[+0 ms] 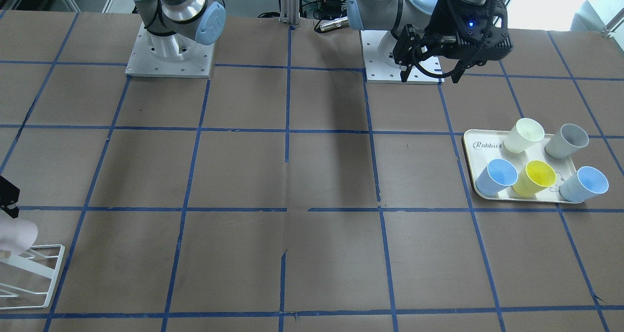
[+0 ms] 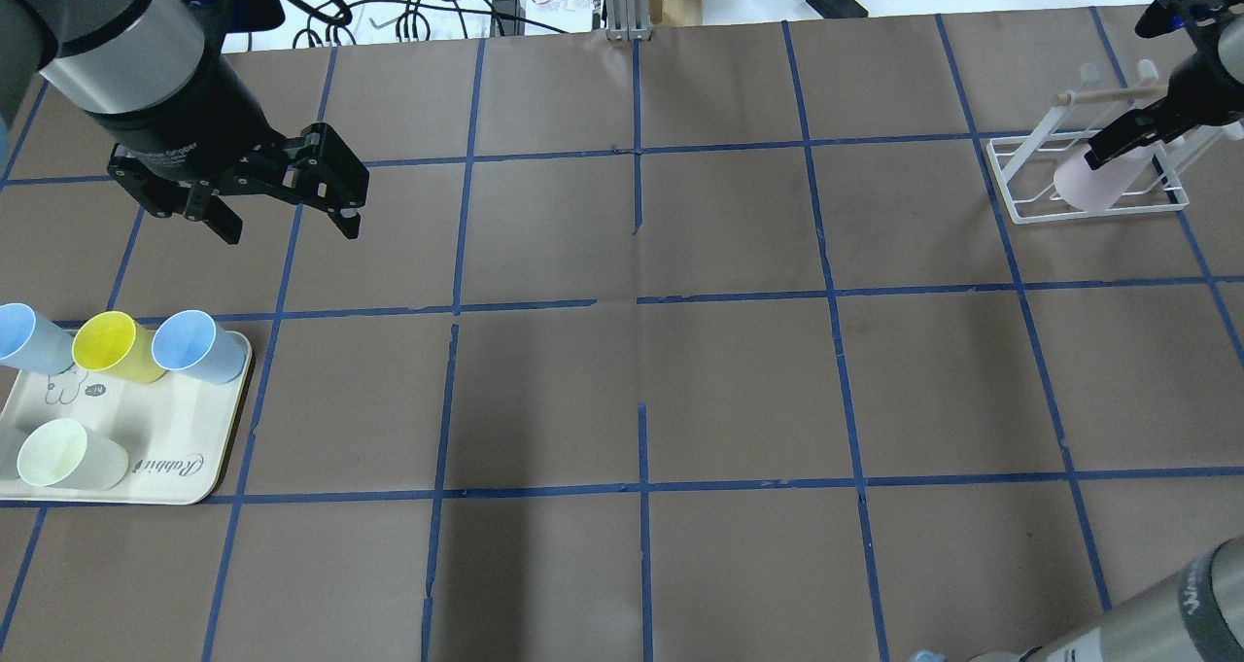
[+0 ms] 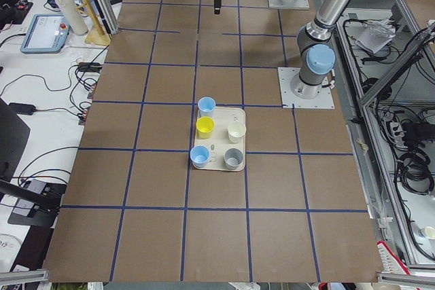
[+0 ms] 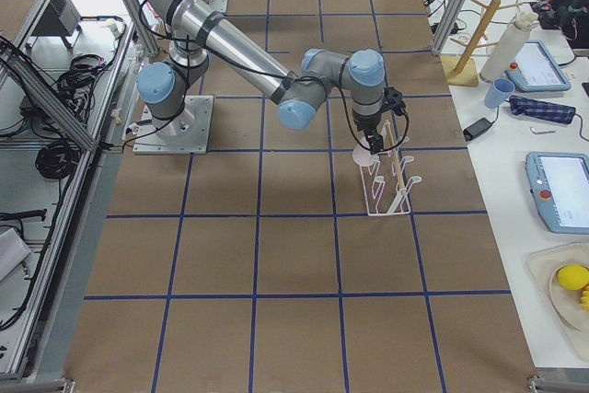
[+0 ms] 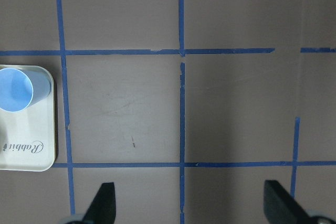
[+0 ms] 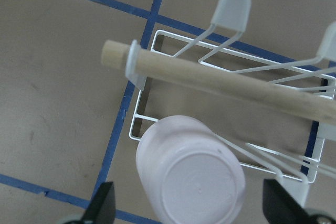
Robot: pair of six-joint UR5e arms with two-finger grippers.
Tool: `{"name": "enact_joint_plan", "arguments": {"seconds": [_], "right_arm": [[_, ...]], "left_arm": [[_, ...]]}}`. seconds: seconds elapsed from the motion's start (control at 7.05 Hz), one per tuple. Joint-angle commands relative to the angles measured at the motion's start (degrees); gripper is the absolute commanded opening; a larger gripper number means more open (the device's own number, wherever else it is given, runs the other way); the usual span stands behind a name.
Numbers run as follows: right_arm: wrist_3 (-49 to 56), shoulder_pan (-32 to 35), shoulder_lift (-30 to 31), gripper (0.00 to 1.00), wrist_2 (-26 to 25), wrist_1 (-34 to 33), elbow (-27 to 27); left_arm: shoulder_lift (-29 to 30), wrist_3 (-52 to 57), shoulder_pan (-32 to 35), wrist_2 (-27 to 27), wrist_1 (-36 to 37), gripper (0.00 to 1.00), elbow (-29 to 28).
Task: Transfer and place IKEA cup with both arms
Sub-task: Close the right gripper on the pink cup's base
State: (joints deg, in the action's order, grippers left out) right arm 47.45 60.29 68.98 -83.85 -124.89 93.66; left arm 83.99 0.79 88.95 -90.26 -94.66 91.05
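Right wrist-mounted view: pale pink smooth plastic tapered tumbler, the IKEA cup, is sitting upside down, base towards the lens, over a prong of the white wire drying rack with a wooden dowel. The right hand is hovering over it with fingers spread wide, either side of the cup and not touching it; it is holding nothing.

Overhead view: same cup is showing on the rack at the far right of the tabletop, the right hand just above it. The left hand is hanging open and empty above bare tabletop, near the cream rectangular tray.

Progress, as judged: transfer and placement are still to come; the right hand is yet to close on the cup and lift it off the rack.

Surface: brown tabletop gridded in blue tape. The tray is carrying two light blue cups, one yellow, one cream-white and one grey.

Room: cables and a metal post are lying beyond the far edge; side benches are holding tablets and bottles.
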Motion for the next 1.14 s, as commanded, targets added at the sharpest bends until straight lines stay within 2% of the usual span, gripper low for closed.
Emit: {"name": "enact_joint_plan", "arguments": {"seconds": [0.0, 0.57, 0.85, 0.99], "right_arm": [[-0.1, 0.1, -0.5, 1.0, 0.0, -0.4, 0.0], [-0.1, 0.1, -1.2, 0.98, 0.1, -0.4, 0.0], [-0.1, 0.1, -1.3, 0.77, 0.1, -0.4, 0.0], [0.0, 0.1, -1.3, 0.52, 0.0, -0.4, 0.0]], "left_arm": [[0.1, 0.0, 0.0, -0.1, 0.0, 1.0, 0.0], [0.0, 0.0, 0.0, 0.0, 0.0, 1.0, 0.0], [0.0, 0.0, 0.0, 0.0, 0.0, 1.0, 0.1], [0.0, 0.0, 0.0, 0.0, -0.1, 1.0, 0.1]]}}
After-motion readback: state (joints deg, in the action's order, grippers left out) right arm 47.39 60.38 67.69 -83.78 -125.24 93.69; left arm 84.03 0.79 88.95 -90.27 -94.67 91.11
